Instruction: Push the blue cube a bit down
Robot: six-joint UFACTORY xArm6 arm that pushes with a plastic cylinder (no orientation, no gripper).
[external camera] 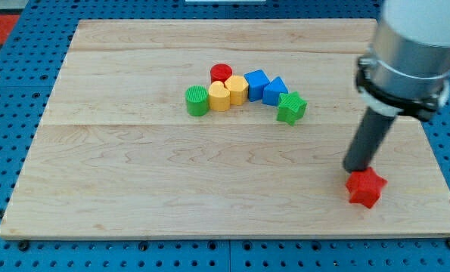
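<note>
Rod ending in my tip (354,169), sitting at view's lower right of bench (134,189), touching upper left edge of red star block (365,187). No fingers on this arm, so open-or-closed state not applying. Blue cube (256,83) lying well apart from tip, up in cluster near bench centre top, touching yellow block (237,88) on its left and second blue block (274,91) on its right. Red cylinder (221,73), yellow heart block (219,97), green cylinder (197,100), green star block (291,107) completing arc.
</note>
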